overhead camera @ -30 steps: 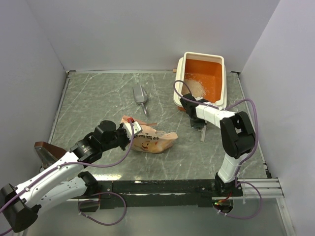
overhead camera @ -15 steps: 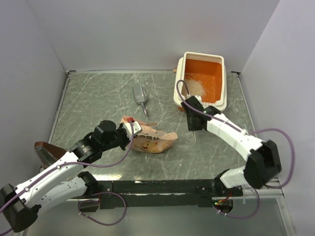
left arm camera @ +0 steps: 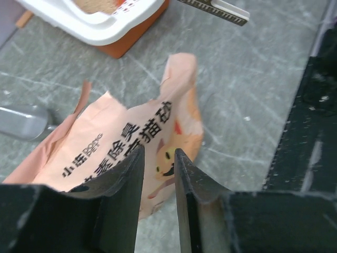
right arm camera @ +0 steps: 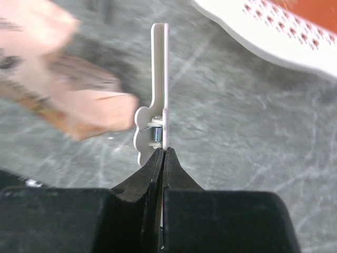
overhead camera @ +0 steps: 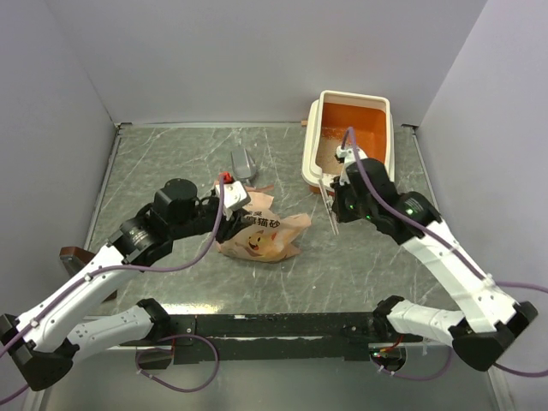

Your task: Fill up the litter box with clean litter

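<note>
Your right gripper (right arm camera: 160,154) has its fingers pressed flat together on the near end of a thin white clip (right arm camera: 159,79). The clip sticks straight out beyond the tips, with its small spring just past them. From above, you see that arm stretched forward, its wrist over the near end of the litter box (overhead camera: 355,95), and the clip sits just off the box's near-left corner over the grey marbled table (overhead camera: 163,154).

The litter box is at the far right of the table, orange inside with a cream rim. The clean litter (left arm camera: 97,4) is a pale grainy heap at the box's near end (the right wrist covers part of it in the overhead view).

Your left gripper (left arm camera: 159,153) has its fingers parted by a narrow gap. It sits right above the pink-orange paper bag (left arm camera: 121,153), whose print and cartoon face show through that gap. Neither finger can be seen pressing on the paper. The bag lies crumpled on the table between the two arms, its ragged open edge turned toward the far side. A grey metal scoop (overhead camera: 242,162) lies on the table just beyond the bag, close to the left wrist.
</note>
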Controlling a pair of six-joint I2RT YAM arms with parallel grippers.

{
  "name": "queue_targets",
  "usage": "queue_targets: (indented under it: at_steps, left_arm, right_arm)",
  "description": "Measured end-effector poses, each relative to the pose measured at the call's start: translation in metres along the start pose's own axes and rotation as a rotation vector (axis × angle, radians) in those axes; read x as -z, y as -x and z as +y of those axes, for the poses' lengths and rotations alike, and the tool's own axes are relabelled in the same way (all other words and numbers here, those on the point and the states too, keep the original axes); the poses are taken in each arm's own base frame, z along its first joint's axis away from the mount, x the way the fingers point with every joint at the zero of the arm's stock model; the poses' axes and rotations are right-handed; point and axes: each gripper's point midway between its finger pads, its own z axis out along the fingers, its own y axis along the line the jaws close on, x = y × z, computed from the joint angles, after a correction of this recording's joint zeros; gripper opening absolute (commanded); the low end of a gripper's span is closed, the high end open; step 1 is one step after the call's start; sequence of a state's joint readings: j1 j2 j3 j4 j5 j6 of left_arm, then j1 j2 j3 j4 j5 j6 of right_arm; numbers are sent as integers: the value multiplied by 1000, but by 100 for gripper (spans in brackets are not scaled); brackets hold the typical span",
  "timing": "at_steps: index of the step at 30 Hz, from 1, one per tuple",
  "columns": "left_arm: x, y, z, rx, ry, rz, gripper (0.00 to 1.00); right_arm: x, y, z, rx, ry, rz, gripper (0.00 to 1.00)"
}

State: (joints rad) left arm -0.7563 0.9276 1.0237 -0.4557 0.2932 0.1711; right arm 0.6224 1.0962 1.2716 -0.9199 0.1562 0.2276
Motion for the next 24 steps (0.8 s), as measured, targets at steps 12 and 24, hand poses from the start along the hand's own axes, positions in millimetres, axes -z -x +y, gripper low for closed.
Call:
queue_targets:
  at_steps: [12,24]
  left_arm:
    - [6,64,-49,256,-267,-223,35]
    - [30,103,-80,404,-472,-458,35]
  right_arm:
    - [111,32,88,101,639,-264,0]
    - [172,42,134,161,1019,-364,0]
